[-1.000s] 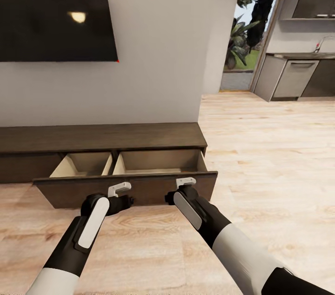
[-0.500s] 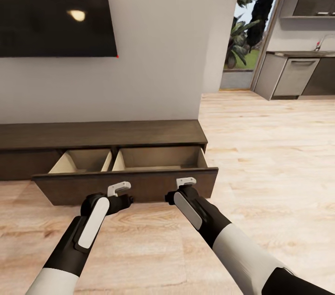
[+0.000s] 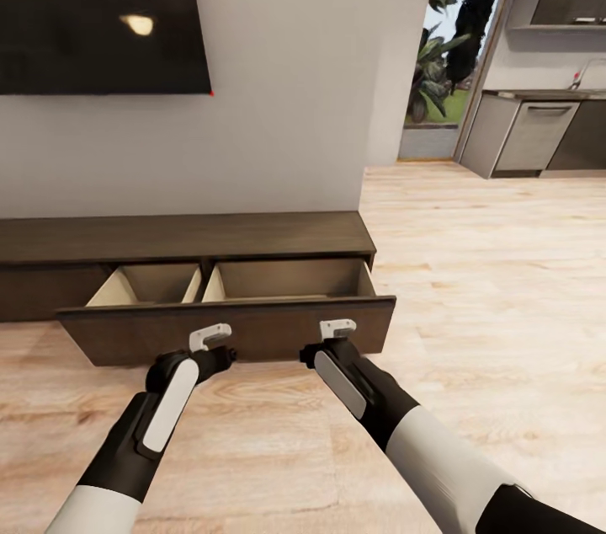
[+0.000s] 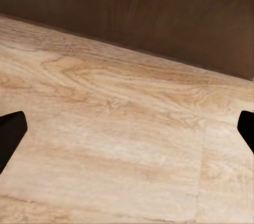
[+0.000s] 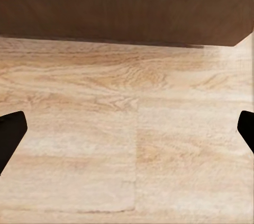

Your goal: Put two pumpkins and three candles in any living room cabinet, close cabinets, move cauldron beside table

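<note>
While both arms sit low in front of the cabinet (image 3: 185, 235), nothing is in hand. Going left to right in the head view: the TV (image 3: 101, 8) hangs on the wall at about 11 o'clock, the drawer (image 3: 227, 332) is pulled out just below centre with its two pale compartments empty as far as can be seen, and the kitchen units (image 3: 530, 134) are off at 2 o'clock.

The left gripper (image 4: 127, 128) is spread wide, holding nothing, pointed at the floor (image 4: 116, 144) just in front of the drawer front. The right gripper (image 5: 127, 128) is the same: wide open, empty, near the front panel.

Risk-wise, the drawer is open with nothing in it, so shutting it now would waste the trip. Also, both wrists are close to the panel, so a base nudge forward could knock it.
</note>
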`<state>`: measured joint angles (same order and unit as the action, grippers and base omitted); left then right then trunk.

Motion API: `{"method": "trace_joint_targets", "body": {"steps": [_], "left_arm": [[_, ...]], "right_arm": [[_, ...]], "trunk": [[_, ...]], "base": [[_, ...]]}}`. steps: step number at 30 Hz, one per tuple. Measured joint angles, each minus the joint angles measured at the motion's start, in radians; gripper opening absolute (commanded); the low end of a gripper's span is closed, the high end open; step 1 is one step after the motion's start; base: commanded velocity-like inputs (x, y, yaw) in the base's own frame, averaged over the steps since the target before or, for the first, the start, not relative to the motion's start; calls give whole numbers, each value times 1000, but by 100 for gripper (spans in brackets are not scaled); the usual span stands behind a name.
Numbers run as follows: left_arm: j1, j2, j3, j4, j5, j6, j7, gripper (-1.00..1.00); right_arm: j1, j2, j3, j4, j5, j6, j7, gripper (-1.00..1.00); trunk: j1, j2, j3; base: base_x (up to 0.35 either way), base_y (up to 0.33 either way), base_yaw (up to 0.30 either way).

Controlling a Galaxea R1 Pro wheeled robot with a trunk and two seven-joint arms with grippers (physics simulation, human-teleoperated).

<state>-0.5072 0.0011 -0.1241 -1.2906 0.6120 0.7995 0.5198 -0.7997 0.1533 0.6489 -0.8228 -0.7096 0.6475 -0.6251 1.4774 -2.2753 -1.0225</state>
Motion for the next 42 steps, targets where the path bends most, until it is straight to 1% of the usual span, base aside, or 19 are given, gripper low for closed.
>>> {"method": "trace_joint_targets", "body": {"steps": [5,9,12,15,17,21,23,25,26,27,30,32,34,38,42], "left_arm": [[0,-5,1,20,-48,-59,-1,100],[0,-6,0,35,-62,-115,-2,100],[0,-6,0,42,-66,-131,-2,100],[0,-6,0,45,-68,-135,-2,100],[0,-6,0,46,-68,-136,-2,100],[1,-9,-1,46,-67,-136,-2,100],[0,-10,-12,46,-68,-137,-2,100],[2,-7,-28,46,-70,-139,-1,100],[3,-6,-29,46,-71,-141,-1,100],[4,-5,-31,46,-71,-151,-1,100],[9,1,-36,46,-69,-225,-1,100],[11,3,-42,47,-66,-250,-1,100],[12,4,-45,50,-66,-256,-1,100],[10,6,-48,47,-68,-265,-8,100],[9,7,-55,42,-68,-269,-13,100]], "right_arm": [[0,-2,12,10,-3,-99,6,100],[0,-3,19,15,0,-130,16,100],[0,-1,88,16,42,-144,15,100],[0,-2,110,15,55,-167,14,100],[0,-1,114,14,56,-180,16,100],[1,0,116,19,43,-207,18,100],[1,0,117,19,42,-259,17,100],[2,-2,117,21,39,-347,17,100],[2,-2,117,22,38,-358,17,100],[2,-2,118,22,37,-375,17,100],[2,-2,118,23,37,-400,18,100],[2,-2,118,23,43,-406,19,100],[2,-3,118,24,46,-415,19,100],[2,-3,123,45,47,-481,27,100],[2,-3,134,86,62,-517,92,100]], "trunk": [[19,-35,-16],[35,-63,-28],[46,-84,-38],[58,-105,-47],[65,-119,-53],[81,-147,-66],[88,-161,-72],[96,-175,-78],[100,-182,-81],[104,-189,-85],[115,-210,-94],[123,-224,-100],[124,-225,-108],[126,-226,-123],[127,-227,-139]], "base": [[0,0,0],[0,0,0],[0,0,0],[0,0,0],[0,0,0],[0,0,0],[0,0,0],[0,0,0],[0,0,0],[0,0,0],[0,0,0],[0,0,0],[0,0,0],[0,0,0],[0,0,0]]}}
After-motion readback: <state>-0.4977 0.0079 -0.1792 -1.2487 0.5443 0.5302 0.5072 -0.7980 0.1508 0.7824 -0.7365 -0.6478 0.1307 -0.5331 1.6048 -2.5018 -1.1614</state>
